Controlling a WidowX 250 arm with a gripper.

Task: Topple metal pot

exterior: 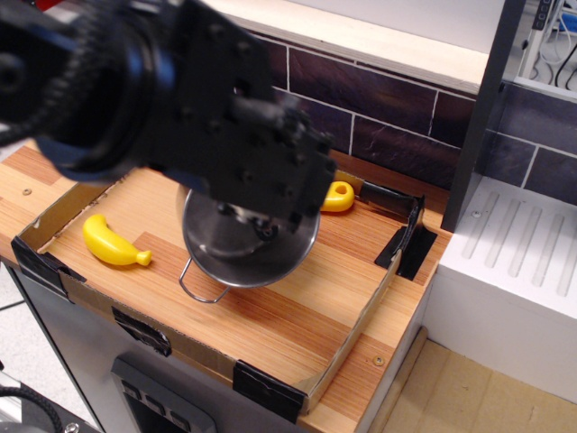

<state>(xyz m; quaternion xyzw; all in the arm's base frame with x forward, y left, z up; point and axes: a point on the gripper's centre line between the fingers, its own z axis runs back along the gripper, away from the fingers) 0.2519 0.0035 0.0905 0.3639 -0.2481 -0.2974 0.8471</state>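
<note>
The metal pot is shiny steel and tilted, its opening facing up toward the camera. It sits low over the wooden board in the middle of the cardboard tray. One wire loop handle hangs at its lower left. My black gripper reaches down over the pot's upper rim and is shut on it. The bulky arm hides the pot's top edge and the far handle. I cannot tell whether the pot touches the board.
A yellow toy banana lies left of the pot. A toy knife's yellow handle shows behind the pot, its blade hidden. A dark tiled wall runs behind. A white ribbed drainer stands to the right.
</note>
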